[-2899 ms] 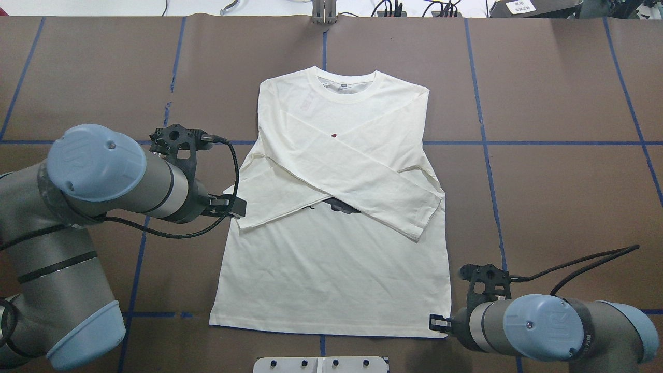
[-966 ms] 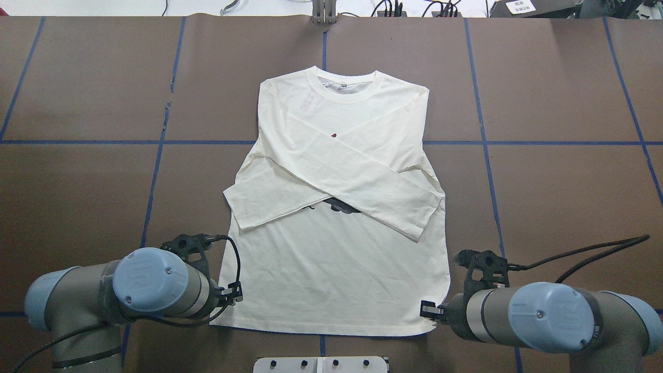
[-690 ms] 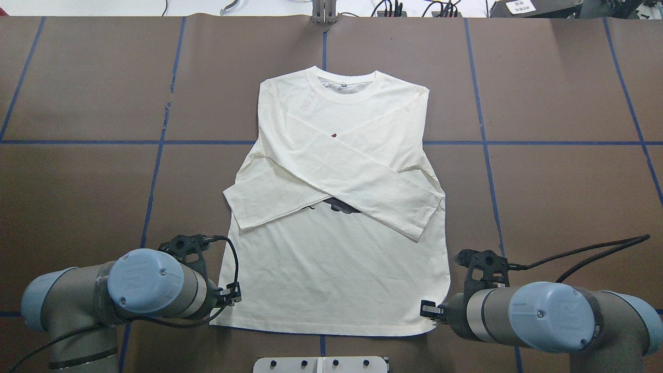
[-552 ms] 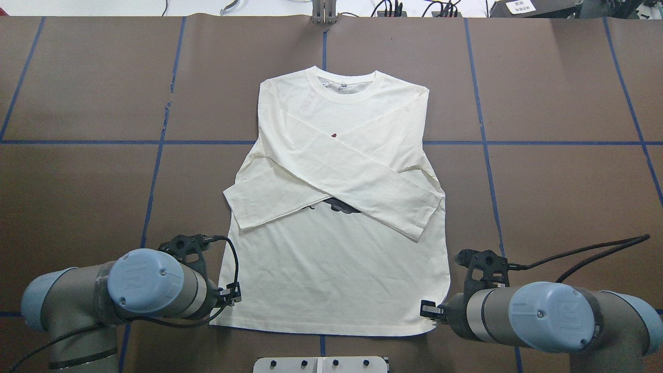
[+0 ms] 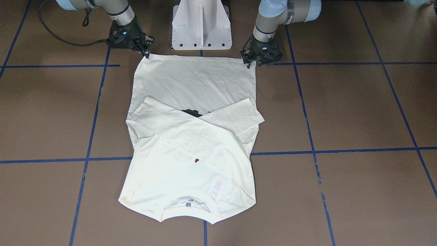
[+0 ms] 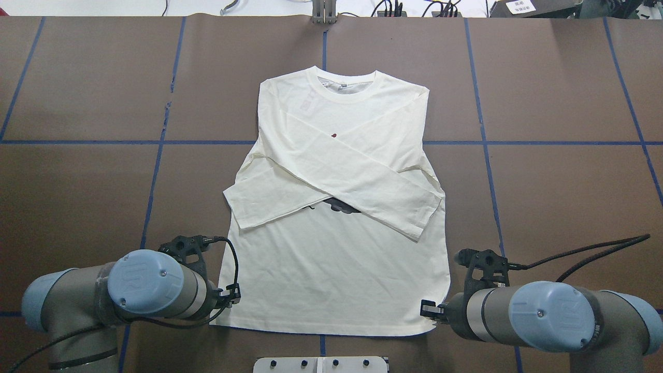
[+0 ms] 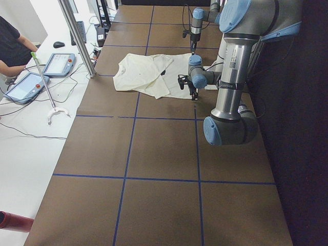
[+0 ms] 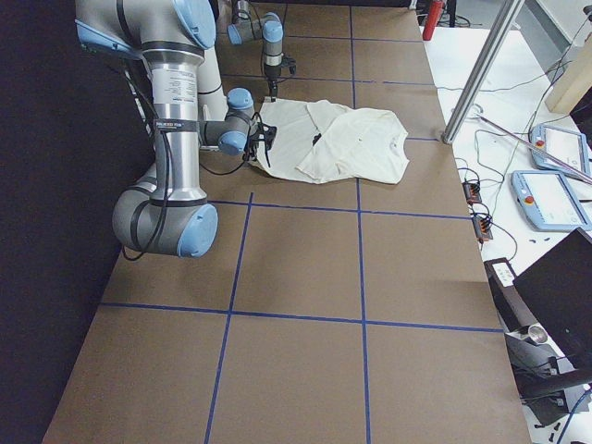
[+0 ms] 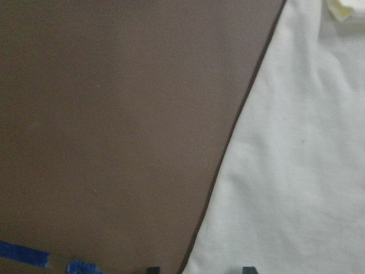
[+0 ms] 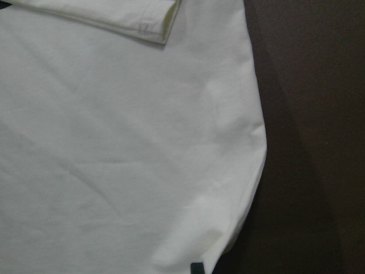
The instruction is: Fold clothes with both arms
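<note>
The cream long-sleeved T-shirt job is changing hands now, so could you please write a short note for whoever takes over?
Left gripper: open, straddling the edge at one hem corner of the cream long-sleeved T-shirt.
Right gripper: at the other hem corner, grip unclear.
Shirt lies flat on the brown table, collar away from the robot.
Done: both sleeves crossed over the chest.
To do: grasp both corners, then probably fold hem toward collar.

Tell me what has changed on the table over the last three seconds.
The left end effector swung from beside the sleeve cuff back toward the robot, to the near left hem corner of the T-shirt. The right end effector edged inward at the near right corner, which now looks rounded. No grip is plainly visible. The crossed sleeves and collar stayed put.
</note>
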Robot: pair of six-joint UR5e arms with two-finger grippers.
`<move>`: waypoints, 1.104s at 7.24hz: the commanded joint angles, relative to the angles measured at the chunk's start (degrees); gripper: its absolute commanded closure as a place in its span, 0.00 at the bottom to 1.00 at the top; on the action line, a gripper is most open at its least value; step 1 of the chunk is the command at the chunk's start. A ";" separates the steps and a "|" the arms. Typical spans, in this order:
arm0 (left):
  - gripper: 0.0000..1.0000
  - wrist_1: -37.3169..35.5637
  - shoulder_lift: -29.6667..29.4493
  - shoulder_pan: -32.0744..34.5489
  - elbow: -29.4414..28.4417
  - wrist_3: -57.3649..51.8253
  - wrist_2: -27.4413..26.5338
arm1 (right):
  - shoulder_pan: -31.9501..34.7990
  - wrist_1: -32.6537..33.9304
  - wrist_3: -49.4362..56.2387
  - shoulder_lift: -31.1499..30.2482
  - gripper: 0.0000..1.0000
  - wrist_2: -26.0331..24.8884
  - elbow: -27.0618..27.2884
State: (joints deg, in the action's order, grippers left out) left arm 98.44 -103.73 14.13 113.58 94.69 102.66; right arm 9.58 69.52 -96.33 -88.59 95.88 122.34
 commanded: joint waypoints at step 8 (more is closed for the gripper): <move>0.53 -0.61 0.10 -0.59 0.24 -0.30 0.00 | 0.00 0.00 0.00 0.09 1.00 0.01 0.00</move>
State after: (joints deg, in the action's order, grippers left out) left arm 97.98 -103.76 13.54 113.58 94.41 102.66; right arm 9.62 69.52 -96.33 -88.52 95.89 122.34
